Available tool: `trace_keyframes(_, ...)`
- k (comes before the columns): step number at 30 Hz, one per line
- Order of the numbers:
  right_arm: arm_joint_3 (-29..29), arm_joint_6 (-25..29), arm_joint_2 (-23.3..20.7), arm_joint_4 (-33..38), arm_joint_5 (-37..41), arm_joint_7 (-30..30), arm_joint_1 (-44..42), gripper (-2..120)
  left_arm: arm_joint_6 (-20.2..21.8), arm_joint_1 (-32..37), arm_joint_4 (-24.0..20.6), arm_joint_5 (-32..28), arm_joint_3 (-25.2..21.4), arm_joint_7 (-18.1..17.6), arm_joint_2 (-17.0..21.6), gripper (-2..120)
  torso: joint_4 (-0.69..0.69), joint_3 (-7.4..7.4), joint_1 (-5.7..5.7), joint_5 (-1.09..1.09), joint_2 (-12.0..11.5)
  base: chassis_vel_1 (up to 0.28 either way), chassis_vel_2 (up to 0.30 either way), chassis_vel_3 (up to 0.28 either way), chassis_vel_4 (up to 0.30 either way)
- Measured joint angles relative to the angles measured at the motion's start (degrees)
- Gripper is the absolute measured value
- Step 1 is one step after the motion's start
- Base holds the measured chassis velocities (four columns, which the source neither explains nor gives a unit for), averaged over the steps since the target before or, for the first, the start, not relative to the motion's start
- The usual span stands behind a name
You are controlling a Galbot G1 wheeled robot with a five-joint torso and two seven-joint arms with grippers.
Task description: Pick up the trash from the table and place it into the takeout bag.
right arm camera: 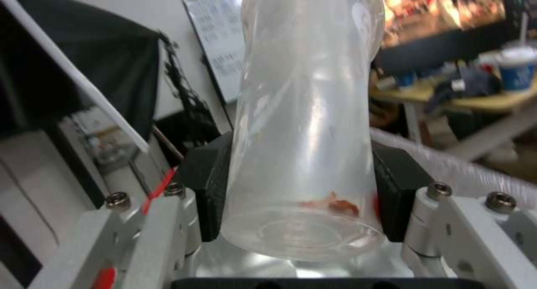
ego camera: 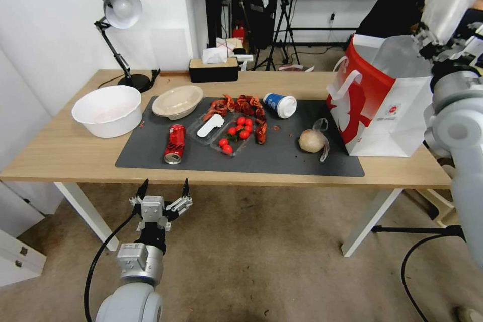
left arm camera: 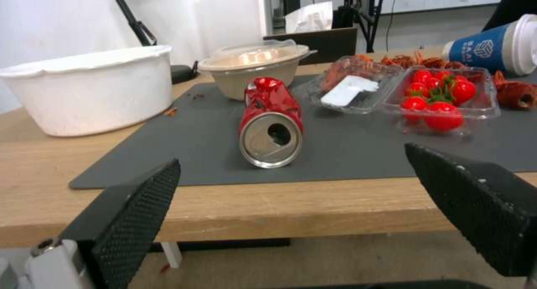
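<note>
My right gripper (right arm camera: pixel 299 188) is shut on a clear plastic cup (right arm camera: pixel 305 125), held high above the red and white takeout bag (ego camera: pixel 382 103) at the table's right end; the cup (ego camera: pixel 448 5) tilts over the bag's open top. On the dark mat (ego camera: pixel 282 156) lie a crushed red can (ego camera: pixel 174 144), a beige shallow bowl (ego camera: pixel 177 101), a blue paper cup with white lid (ego camera: pixel 280 105) on its side, and a beige ball in clear wrap (ego camera: pixel 312 141). My left gripper (ego camera: pixel 164 188) hangs open in front of the table's front edge, facing the can (left arm camera: pixel 271 121).
A large white bowl (ego camera: pixel 107 109) stands on the light-wood table (ego camera: pixel 65 146) at the left. Clear trays of cherry tomatoes (ego camera: pixel 236 133) and crayfish shells (ego camera: pixel 241 104) sit mid-mat. A desk lamp (ego camera: pixel 119 15) and a tissue box (ego camera: pixel 213 68) stand at the back.
</note>
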Motion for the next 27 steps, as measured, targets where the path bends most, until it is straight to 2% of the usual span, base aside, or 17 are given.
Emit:
trace_keyframes(5,-0.71,-2.41,1.37,-1.19,1.60,3.11,1.07,48,-0.29,0.13,0.09,0.17,-0.08,0.02,-0.20,100,0.01,0.00,0.00,-0.02,0.00,0.000,0.000,0.000,0.000)
trace_keyframes(11,-0.81,-3.46,2.00,-1.12,1.78,3.73,0.89,71,-0.33,0.02,0.32,0.30,-0.09,0.11,-0.36,100,0.01,0.00,0.00,-0.02,0.00,0.000,0.000,0.000,0.000)
trace_keyframes(12,-0.81,-3.46,2.00,-1.12,1.78,3.73,0.89,71,-0.33,0.02,0.32,0.30,-0.09,0.11,-0.36,100,0.01,0.00,0.00,-0.02,0.00,0.000,0.000,0.000,0.000)
trace_keyframes(14,-0.76,-3.75,2.01,-0.96,1.83,3.88,0.66,82,-0.34,-0.03,0.44,0.33,-0.08,0.13,-0.37,100,0.00,0.00,0.00,-0.02,0.00,0.000,0.000,0.000,0.000)
trace_keyframes(19,-0.58,-3.26,1.92,-0.71,2.18,3.61,0.61,94,-0.36,-0.07,0.48,0.34,-0.04,0.16,-0.37,100,0.00,0.00,0.00,-0.02,0.00,0.000,0.000,0.000,0.000)
trace_keyframes(21,-0.52,-1.15,1.79,-0.35,3.03,2.36,0.79,99,-0.37,-0.10,0.52,0.35,-0.02,0.18,-0.36,100,0.00,0.00,0.00,-0.01,0.00,0.000,0.000,0.000,0.000)
trace_keyframes(23,-0.02,2.44,1.62,1.40,5.38,-0.84,0.78,100,-0.37,-0.17,0.66,0.35,-0.01,0.20,-0.34,100,0.01,0.00,0.00,-0.02,0.00,0.000,0.000,0.000,0.000)
trace_keyframes(24,-0.02,2.44,1.62,1.40,5.38,-0.84,0.78,100,-0.37,-0.17,0.66,0.35,-0.01,0.20,-0.34,100,0.01,0.00,0.00,-0.02,0.00,0.000,0.000,0.000,0.000)
trace_keyframes(27,0.68,8.22,0.27,7.51,6.69,-9.73,-3.07,100,-0.37,-0.25,0.84,0.28,-0.02,0.20,-0.21,100,0.01,-0.01,0.00,-0.02,0.01,0.000,0.000,0.000,0.000)
